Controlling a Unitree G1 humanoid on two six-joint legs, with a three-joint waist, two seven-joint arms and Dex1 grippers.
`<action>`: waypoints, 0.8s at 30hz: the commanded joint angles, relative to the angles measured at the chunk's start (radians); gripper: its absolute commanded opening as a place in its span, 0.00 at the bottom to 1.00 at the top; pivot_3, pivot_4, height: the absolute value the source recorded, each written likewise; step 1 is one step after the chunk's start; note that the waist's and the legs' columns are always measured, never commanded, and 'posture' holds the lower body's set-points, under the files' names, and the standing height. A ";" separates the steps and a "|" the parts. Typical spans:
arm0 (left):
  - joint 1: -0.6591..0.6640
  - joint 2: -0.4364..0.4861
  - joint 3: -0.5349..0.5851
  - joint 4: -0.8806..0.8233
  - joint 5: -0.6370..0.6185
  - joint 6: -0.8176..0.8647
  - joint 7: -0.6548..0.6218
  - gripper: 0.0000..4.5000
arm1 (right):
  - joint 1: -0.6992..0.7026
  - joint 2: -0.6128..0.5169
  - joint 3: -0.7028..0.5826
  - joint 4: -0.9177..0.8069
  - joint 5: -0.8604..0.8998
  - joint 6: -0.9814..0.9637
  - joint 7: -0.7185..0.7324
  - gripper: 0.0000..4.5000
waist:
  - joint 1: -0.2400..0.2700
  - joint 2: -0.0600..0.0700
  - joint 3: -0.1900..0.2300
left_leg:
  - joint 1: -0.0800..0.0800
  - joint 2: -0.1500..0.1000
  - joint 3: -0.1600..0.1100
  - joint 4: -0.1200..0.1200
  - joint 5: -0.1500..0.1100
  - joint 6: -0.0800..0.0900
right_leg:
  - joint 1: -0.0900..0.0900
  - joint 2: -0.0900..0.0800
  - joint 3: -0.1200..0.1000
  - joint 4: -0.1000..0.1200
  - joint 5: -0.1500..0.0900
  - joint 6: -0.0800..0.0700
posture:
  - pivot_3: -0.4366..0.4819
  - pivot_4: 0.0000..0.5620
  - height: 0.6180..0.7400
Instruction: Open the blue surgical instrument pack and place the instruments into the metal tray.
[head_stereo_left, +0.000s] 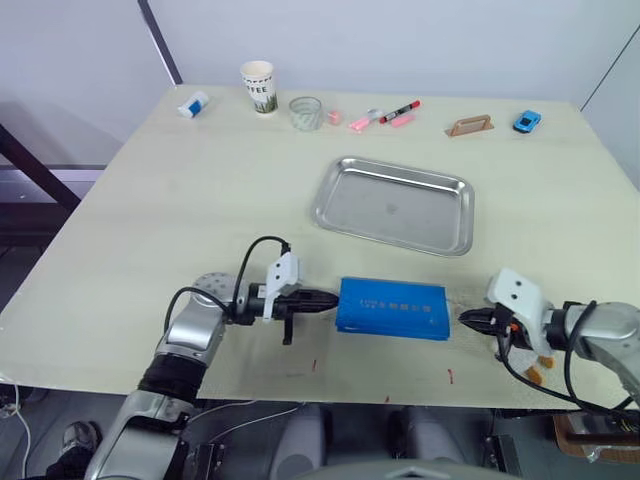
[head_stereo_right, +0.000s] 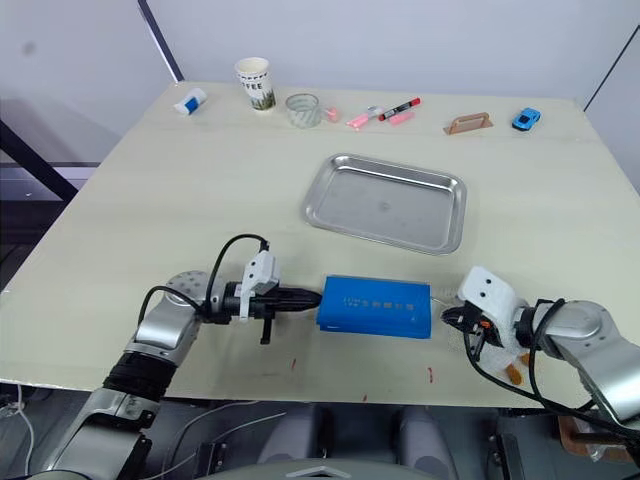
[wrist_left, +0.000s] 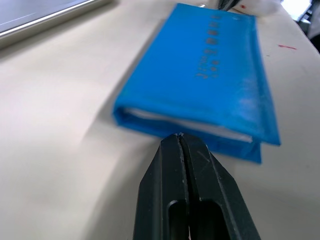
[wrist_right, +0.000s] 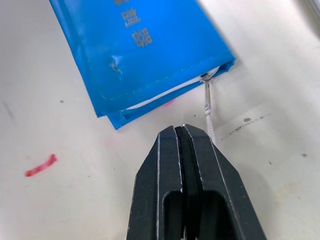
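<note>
Blue surgical instrument pack (head_stereo_left: 392, 308) lying flat and closed near the front edge of the table (head_stereo_left: 180, 210), long side running left to right. Bright-blue glossy cover, a row of small white print along the top face, white lining showing as a thin stripe at both short ends. At the right end a zipper pull (wrist_right: 207, 102) with a pale cord is trailing onto the table.

Metal tray (head_stereo_left: 345, 175) sitting just behind the pack, apart from it, shiny and bare inside.

Left gripper (head_stereo_left: 333, 299) resting low at the pack's left end, fingers pressed together, tip just at the blue edge, gripping nothing. Right gripper (head_stereo_left: 466, 318) sitting just off the pack's right end, fingers also closed tight, holding nothing, the cord lying right beside its tip.

Paper cup (head_stereo_left: 258, 86), glass (head_stereo_left: 305, 112), markers (head_stereo_left: 385, 116) and a toy car (head_stereo_left: 526, 121) lining the far edge.
</note>
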 joint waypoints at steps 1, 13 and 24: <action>0.027 0.032 0.056 -0.051 -0.065 0.025 -0.018 0.01 | 0.044 -0.005 -0.098 -0.037 0.041 -0.064 0.041 0.00 | 0.001 0.000 0.000 | 0.000 0.000 0.000 0.000 0.000 0.000 | 0.000 0.000 0.000 0.000 0.000 0.000 | 0.48 0.27 1.00; 0.197 0.161 0.271 -0.193 -0.296 0.164 -0.077 0.28 | 0.385 0.149 -0.574 0.021 0.202 -0.385 0.273 0.36 | 0.003 0.001 0.001 | 0.003 0.001 0.001 0.000 0.000 0.000 | 0.003 0.000 0.000 0.000 0.000 0.001 | 0.48 0.27 1.00; 0.243 0.233 0.365 -0.116 -0.324 0.195 -0.111 0.99 | 0.583 0.196 -0.827 0.195 0.242 -0.485 0.383 1.00 | 0.002 0.005 0.004 | 0.015 0.001 0.002 -0.004 0.000 0.000 | 0.015 -0.001 0.001 -0.003 -0.004 0.000 | 0.48 0.27 1.00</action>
